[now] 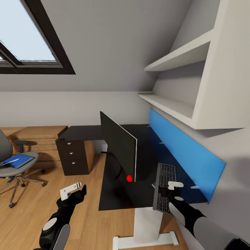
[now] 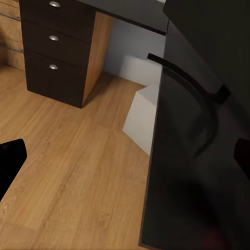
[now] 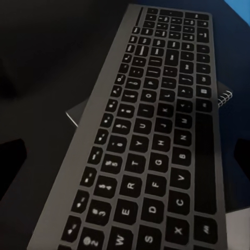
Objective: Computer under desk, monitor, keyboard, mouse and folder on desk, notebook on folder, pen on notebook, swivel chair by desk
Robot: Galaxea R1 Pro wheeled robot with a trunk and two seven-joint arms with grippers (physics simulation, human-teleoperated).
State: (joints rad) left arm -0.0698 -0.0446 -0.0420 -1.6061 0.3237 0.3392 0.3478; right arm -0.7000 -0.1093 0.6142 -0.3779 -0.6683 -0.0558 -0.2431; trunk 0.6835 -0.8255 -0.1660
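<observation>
Your right gripper is open over the keyboard: it's stiff, light and slippery, so hold its near edge level.

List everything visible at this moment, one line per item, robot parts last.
desk: one, black, L-shaped, along the wall.
monitor: one, black, standing on the desk.
keyboard: one, black keys in a grey frame, over the desk by the blue panel.
notebook: one, grey, corner showing under the keyboard.
swivel chair: one, grey, on the wooden floor.
folder: one, blue, on the chair seat.
drawers: three, dark, silver knobs.
left gripper: over the floor, holding nothing.
right gripper: at the keyboard.
</observation>
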